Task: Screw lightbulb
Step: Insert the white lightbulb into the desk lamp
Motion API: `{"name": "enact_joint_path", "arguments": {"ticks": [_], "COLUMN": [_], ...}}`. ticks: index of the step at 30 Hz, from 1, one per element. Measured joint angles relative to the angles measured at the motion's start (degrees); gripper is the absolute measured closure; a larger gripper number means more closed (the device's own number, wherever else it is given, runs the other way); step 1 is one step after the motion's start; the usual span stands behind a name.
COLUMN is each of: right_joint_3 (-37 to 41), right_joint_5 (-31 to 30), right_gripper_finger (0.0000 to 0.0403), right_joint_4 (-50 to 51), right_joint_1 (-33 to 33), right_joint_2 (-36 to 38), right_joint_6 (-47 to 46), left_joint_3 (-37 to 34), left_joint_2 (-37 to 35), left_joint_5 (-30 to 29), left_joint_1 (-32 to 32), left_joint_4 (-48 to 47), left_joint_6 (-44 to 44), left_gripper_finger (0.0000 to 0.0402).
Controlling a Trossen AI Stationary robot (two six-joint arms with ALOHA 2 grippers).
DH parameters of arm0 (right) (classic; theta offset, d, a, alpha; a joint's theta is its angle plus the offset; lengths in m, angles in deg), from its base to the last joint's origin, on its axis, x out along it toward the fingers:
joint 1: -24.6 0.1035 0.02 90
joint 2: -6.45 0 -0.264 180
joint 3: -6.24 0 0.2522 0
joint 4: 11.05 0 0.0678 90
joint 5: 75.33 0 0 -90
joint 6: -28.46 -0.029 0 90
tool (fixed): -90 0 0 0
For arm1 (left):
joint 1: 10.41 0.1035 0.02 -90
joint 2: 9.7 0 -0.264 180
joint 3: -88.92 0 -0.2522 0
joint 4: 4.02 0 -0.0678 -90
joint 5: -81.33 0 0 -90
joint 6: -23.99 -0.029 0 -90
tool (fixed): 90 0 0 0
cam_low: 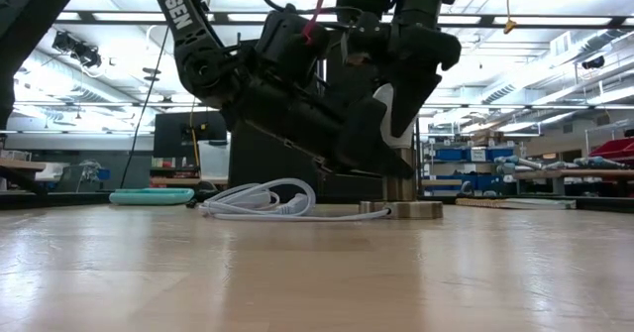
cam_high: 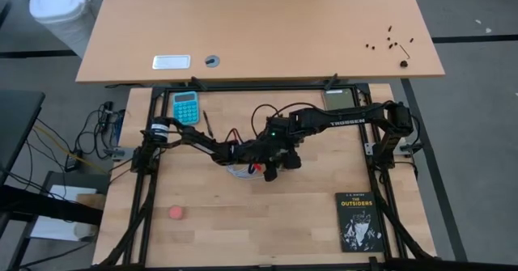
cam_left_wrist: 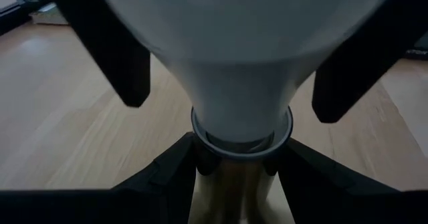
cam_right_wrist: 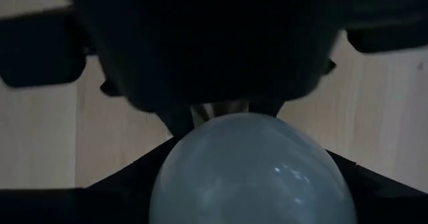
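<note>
Light wooden counter [cam_high: 324, 222] carried everything; both dark arms reached in and met near its middle.

Left arm [cam_high: 194, 139] came from the counter's left edge, right arm [cam_high: 348, 119] from the right edge, their ends crowded together over one spot.

Black paperback titled "The Outsiders" [cam_high: 358, 221] lay flat near the front right corner, well apart from the arms. Teal calculator [cam_high: 186, 107] lay by the far left edge. Small pink round object [cam_high: 176, 213] sat alone near the front left.

White cord [cam_low: 260, 201] lay in loose loops on the counter, running to a low metallic socket base [cam_low: 401, 209] just beside it.

Left hand [cam_left_wrist: 234, 167] sat low at the socket, fingers about half closed and clamped on the brass-coloured socket neck [cam_left_wrist: 234, 197] directly below the bulb's collar.

Right hand [cam_right_wrist: 241, 144] hung above, pointing down; its fingers [cam_right_wrist: 134, 177] flanked the bulb's dome on both sides, half apart. Whether they pressed on the glass, could not tell.

Lightbulb [cam_left_wrist: 241, 70], white and frosted, stood upright in the socket between the two hands, its narrow end down in the neck and its rounded top toward the right wrist camera. In the low view only a white sliver of it showed between the dark fingers.
</note>
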Motion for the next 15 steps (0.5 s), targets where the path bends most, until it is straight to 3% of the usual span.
{"name": "enact_joint_path", "arguments": {"ticks": [15], "right_joint_3": [0.0], "right_joint_5": [-1.3], "right_gripper_finger": [0.0130], "right_joint_4": [-0.5], "right_joint_1": [0.2], "right_joint_2": [0.0], "right_joint_6": [-19.1], "left_joint_3": [0.0], "left_joint_2": [0.0], "left_joint_5": [-5.7], "left_joint_1": [-0.8], "left_joint_4": [-0.8], "left_joint_6": [4.5], "left_gripper_finger": [0.0208]}}
